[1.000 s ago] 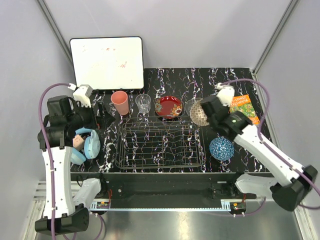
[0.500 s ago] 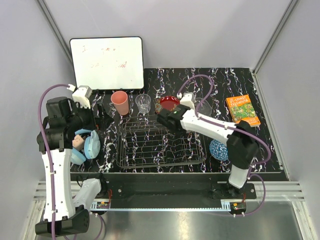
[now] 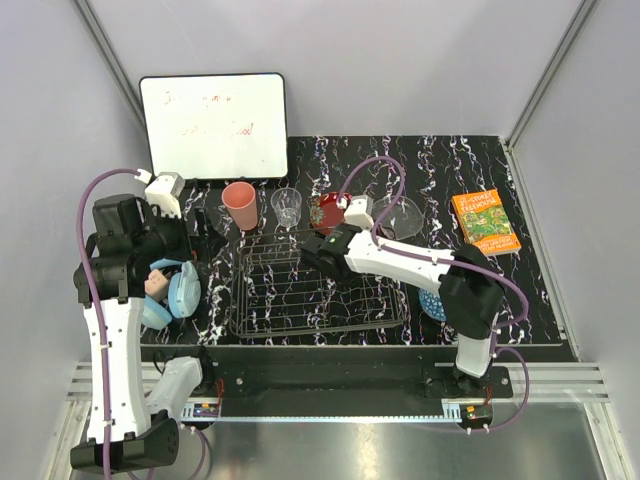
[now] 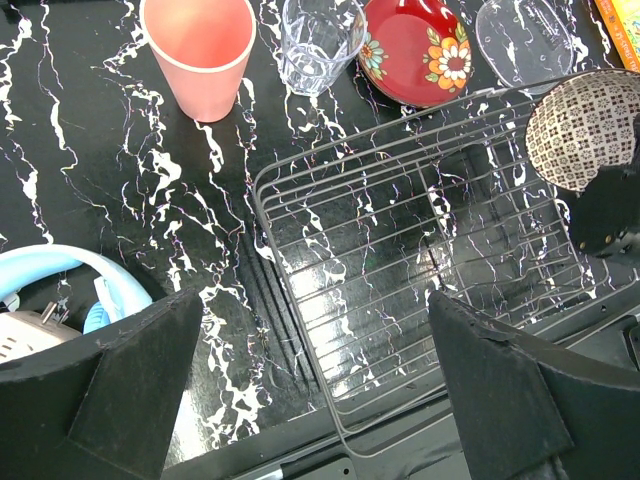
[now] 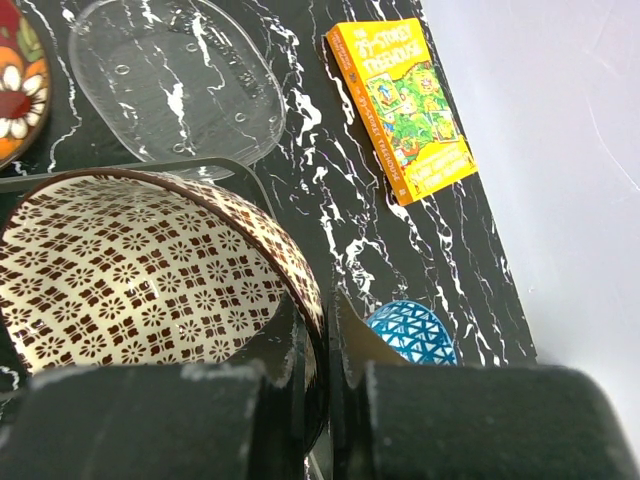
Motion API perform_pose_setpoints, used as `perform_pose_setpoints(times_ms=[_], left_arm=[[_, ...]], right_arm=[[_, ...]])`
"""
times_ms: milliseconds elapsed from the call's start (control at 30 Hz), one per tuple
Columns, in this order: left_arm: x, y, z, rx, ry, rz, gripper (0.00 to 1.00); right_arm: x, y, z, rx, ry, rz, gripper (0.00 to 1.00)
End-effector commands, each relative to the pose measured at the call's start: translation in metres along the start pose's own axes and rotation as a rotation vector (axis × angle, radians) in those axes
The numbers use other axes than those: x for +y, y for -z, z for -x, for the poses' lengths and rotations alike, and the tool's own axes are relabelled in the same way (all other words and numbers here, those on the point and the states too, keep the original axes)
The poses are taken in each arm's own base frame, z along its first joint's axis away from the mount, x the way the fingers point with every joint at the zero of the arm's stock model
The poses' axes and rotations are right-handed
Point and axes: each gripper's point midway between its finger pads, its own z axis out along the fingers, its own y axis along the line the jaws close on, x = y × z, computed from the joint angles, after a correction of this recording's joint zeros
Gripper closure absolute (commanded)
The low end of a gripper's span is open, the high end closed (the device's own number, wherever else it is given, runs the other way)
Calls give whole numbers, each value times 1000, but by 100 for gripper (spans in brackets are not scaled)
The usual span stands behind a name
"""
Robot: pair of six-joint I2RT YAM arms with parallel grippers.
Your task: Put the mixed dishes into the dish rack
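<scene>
My right gripper [image 5: 325, 345] is shut on the rim of the beige patterned bowl [image 5: 140, 280] and holds it tilted over the dish rack [image 3: 300, 300]. The left wrist view shows that bowl [image 4: 582, 130] above the rack's [image 4: 400, 250] right part. My left gripper [image 4: 315, 400] is open and empty just left of the rack's far left corner. Behind the rack stand the salmon-pink cup [image 3: 239, 205], the glass tumbler [image 3: 287, 207], the red plate [image 3: 328, 212] and the clear glass bowl [image 3: 400, 215]. The blue bowl [image 5: 412, 335] sits right of the rack, partly hidden by my right arm in the top view.
Light-blue headphones [image 3: 175, 290] lie left of the rack under my left arm. An orange book [image 3: 484, 220] lies at the right of the table. A white board [image 3: 213, 125] leans at the back left. My right arm stretches across the rack's right half.
My right arm has swung left from the table's right side, carrying the beige bowl over the rack. The left arm has not moved.
</scene>
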Motion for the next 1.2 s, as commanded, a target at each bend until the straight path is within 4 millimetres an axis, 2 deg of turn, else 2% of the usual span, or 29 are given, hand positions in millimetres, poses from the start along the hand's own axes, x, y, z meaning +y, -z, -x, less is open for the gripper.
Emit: perform_pose_setpoints(times_ms=[0, 200, 600, 1167], left_arm=[[-2, 7, 12, -50, -38, 9, 1], [-3, 6, 10, -46, -29, 3, 1], [-12, 6, 9, -43, -11, -47, 1], [-19, 9, 3, -49, -15, -82, 1]], right_arm=[[-36, 11, -10, 32, 201, -57, 100], [-47, 15, -3, 23, 179, -41, 100], [-66, 19, -11, 56, 203, -17, 100], [-75, 12, -5, 59, 334, -35, 100]])
